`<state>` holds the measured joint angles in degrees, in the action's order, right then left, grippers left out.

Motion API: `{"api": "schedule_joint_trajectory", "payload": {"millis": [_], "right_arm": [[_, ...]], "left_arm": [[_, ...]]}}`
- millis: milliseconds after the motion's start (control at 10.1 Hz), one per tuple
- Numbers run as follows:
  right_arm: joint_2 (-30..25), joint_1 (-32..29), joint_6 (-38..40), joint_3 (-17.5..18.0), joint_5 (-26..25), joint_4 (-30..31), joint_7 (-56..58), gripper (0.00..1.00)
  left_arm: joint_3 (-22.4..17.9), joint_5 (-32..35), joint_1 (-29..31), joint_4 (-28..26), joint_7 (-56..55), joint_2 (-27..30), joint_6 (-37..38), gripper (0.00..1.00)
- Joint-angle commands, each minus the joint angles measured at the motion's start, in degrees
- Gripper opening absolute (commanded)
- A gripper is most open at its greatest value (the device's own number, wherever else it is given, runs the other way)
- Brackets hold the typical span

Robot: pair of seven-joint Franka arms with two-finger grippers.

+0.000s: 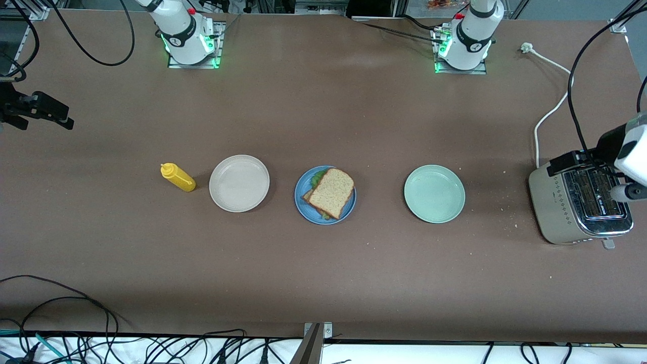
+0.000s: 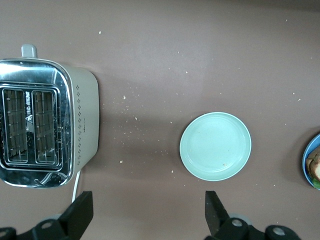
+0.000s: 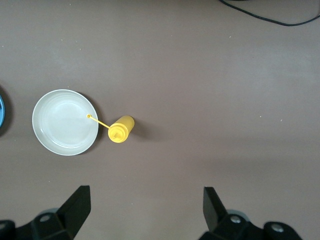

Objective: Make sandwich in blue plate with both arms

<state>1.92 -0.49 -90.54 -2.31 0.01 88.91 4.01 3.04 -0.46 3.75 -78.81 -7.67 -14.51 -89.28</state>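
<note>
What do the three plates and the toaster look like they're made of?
The blue plate, beige plate and mint plate look like matte plastic or melamine: flat colour, no glare. The toaster seems cream-painted metal or plastic, with a polished, mirror-bright metal top.

The table [image 1: 323, 101] looks matt brown. The toaster [image 1: 576, 207] has a shiny metal top and cream sides. The plates [image 1: 239, 183] look matt; the bottle [image 1: 178, 177] looks like smooth yellow plastic.

sandwich [image 1: 331, 192]: brown bread, lettuce between; flat on blue plate [image 1: 302, 202] | mid-table
</note>
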Motion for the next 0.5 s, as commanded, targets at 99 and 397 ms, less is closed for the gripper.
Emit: {"api": "schedule_joint_trajectory", "payload": {"millis": [99, 397], "right_arm": [[0.0, 0.0, 1.2, 0.3, -0.9, -1.2, -0.2, 1.0], [0.0, 0.0, 1.2, 0.4, -0.9, -1.2, -0.3, 1.0]], "left_arm": [[-1.0, -0.9, -1.3, -13.8, 1.6, 11.2, -6.9, 1.0], [-1.0, -0.9, -1.2, -14.1, 2.6, 11.5, -6.7, 1.0]]}}
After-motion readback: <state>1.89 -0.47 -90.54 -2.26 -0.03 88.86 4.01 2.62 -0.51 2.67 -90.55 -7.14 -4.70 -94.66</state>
